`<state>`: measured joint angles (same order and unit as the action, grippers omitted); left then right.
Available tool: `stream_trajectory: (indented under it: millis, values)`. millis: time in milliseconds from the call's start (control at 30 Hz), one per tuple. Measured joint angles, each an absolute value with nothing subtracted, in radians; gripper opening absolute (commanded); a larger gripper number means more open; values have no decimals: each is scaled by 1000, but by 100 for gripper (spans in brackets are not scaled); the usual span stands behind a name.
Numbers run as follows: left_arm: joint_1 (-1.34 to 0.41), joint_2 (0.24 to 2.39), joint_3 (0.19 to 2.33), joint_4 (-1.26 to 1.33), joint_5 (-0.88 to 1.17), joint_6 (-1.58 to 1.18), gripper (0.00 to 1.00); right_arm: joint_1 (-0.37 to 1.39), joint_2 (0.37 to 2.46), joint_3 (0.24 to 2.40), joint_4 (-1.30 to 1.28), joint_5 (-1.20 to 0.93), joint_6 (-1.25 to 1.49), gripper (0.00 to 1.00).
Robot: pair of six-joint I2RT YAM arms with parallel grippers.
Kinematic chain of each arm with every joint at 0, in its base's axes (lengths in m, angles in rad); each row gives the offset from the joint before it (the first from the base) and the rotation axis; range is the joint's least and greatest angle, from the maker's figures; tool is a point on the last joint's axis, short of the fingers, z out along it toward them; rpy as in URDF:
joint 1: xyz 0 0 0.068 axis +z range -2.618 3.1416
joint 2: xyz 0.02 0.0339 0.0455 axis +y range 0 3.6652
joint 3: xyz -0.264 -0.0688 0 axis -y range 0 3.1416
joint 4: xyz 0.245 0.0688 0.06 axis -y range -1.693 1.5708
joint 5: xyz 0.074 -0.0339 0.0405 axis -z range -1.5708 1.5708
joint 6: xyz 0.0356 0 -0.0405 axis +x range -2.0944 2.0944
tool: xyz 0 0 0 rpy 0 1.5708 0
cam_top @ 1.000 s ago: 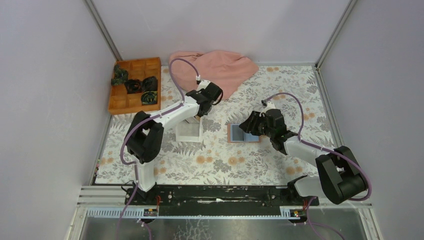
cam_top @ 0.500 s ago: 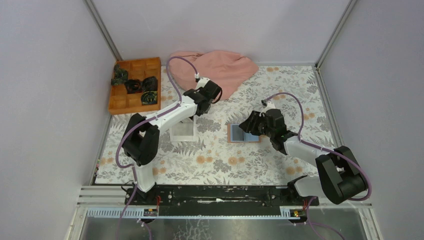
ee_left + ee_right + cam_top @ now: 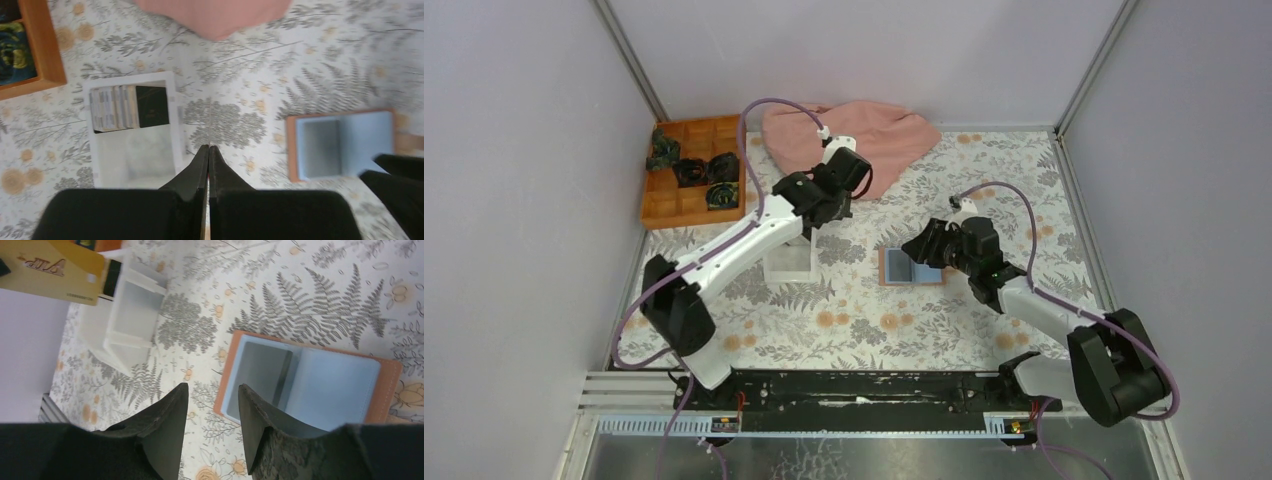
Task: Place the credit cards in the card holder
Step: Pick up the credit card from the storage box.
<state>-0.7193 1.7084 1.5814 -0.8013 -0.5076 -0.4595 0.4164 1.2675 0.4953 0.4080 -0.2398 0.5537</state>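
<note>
Reddish-brown leather-like folding card holder [image 3: 911, 268], pale blue lining, lies open and flat on the floral table cover [image 3: 1014, 170]. A grey rectangle sits in its left half; whether this is a card or a shadow cannot be told.

Black two-finger left gripper [image 3: 208, 152]: left of the holder and somewhat behind it. Its jaws are pressed together on a thin gold plastic credit card [image 3: 50, 270] lettered "VIP", carried edge-on.
Change over the last second — the gripper finishes closing, rises out of the shallow white tray [image 3: 176, 130] and the arm stretches further out, so the card is now clear of the tray.

Remaining credit cards [image 3: 125, 107]: a row of pale and dark cards at the tray's far end, left of the holder and well apart from it.

Black two-finger right gripper [image 3: 210, 410]: fingers apart and empty, poised over the holder's edge — position all but unchanged.

Assessment: the pick appears complete. What remains is to carry the card right to the holder and slide it into a pocket, then repeat for the tray's stock. The open right gripper seems placed to steady the holder.
</note>
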Motion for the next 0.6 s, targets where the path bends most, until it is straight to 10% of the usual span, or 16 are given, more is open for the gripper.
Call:
stream_trajectory:
  millis: [600]
  values:
    - [-701,1577,1464,-725,211,-460,0,418,898,369,464,-399,519,56]
